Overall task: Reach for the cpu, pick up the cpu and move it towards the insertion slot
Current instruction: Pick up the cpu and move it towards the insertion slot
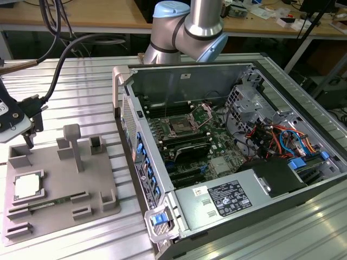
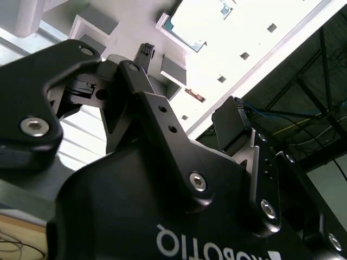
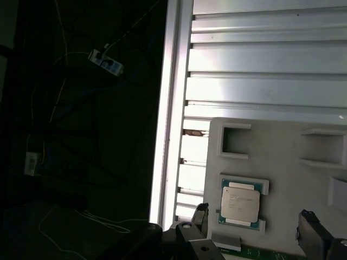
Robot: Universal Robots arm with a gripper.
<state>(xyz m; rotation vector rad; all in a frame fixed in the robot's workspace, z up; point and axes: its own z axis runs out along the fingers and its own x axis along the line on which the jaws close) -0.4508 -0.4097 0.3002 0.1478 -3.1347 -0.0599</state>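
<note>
The cpu point(image 1: 27, 186) is a pale silvery square chip lying flat in a recess of the grey plastic tray point(image 1: 100, 179) at the exterior view's left. My gripper point(image 1: 31, 135) hangs above the tray's far corner, some way above the chip and not touching it. In the first wrist view the cpu point(image 3: 239, 203) lies below, between my two dark fingertips point(image 3: 198, 215), which stand wide apart, so the gripper point(image 3: 255, 227) is open and holds nothing. The insertion slot point(image 1: 179, 128) is the metal-framed square socket on the green board inside the open computer case point(image 1: 162, 76).
A long thin green memory stick point(image 1: 50, 205) lies in the tray beside the cpu. Grey posts point(image 1: 73, 143) stand up from the tray. The case's near wall rises between tray and socket. A black cable point(image 1: 65, 59) trails to my wrist. The table edge point(image 3: 165, 108) drops off beside the tray.
</note>
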